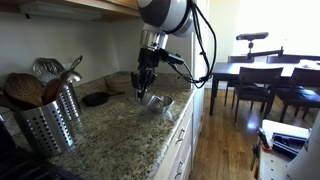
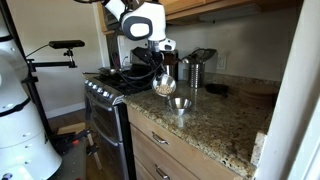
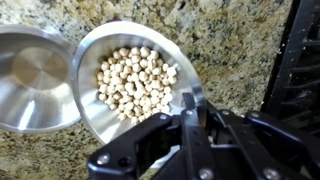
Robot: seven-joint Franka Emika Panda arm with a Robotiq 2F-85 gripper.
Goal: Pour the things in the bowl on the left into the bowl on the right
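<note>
Bean bowl (image 3: 135, 80): pinched at its rim by the tool (image 3: 190, 106), jaws drawn in tight on the metal edge. Held off the surface (image 3: 235, 40) and tilted, just beside the empty bowl (image 3: 35, 75); the rims overlap in the wrist view. Beans (image 3: 140, 88) heaped inside. None in the empty bowl, none seen spilled near it. In an exterior view the bean bowl (image 2: 165, 86) hangs just above and beside the empty bowl (image 2: 180, 103). Judgement: pick-up and carry done, pour not yet begun. Left to do: tip further over the empty bowl until the beans run out.
</note>
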